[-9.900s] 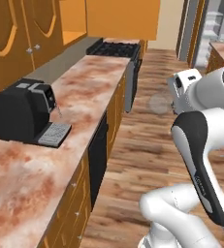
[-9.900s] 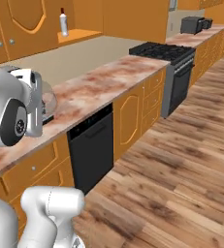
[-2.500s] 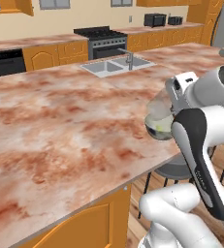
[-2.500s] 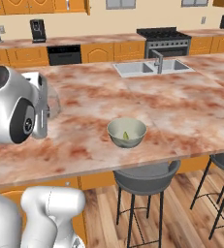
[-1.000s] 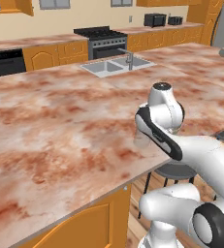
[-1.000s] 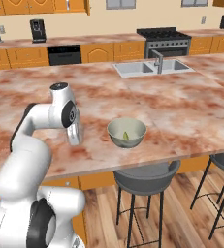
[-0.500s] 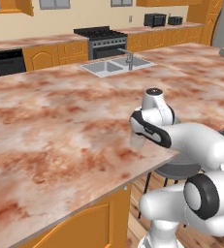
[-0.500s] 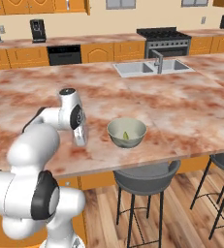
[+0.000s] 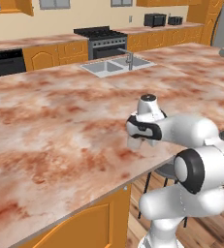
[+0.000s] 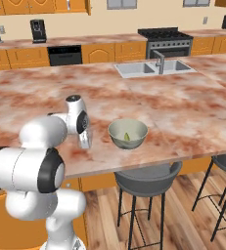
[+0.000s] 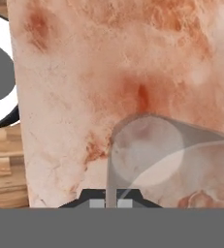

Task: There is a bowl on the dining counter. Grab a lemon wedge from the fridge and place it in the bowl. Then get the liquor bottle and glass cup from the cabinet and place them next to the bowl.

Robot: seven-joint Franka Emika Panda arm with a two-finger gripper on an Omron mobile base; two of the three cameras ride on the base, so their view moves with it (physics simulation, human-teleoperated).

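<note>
The arm has moved only a little over the last second or so, already reaching low over the counter's near edge, and the gripper point(image 10: 85, 139) now sits just above the marble, a little to the left of the bowl point(image 10: 127, 133) as seen from the right base view. Its fingers are pressed nearly together on the wall of a clear glass cup point(image 11: 147, 155), which the hand view shows as a pale, see-through cylinder hanging below the hand with the stone visible through it; whether its base already touches the counter I cannot tell. To my eye this is the setting-down of the cup beside the bowl, so the cup part of the job looks close to done, pending the release. The bowl stands upright near the front edge of the counter, above a bar stool point(image 10: 146, 180), and holds a small yellow-green piece at its bottom, the lemon wedge point(image 10: 126, 137). The cup looks empty. I see no liquor bottle on the stretch of counter around the bowl, so that item still seems to be owed. Farther back, the sink point(image 10: 153, 68) is set into the same counter.
</note>
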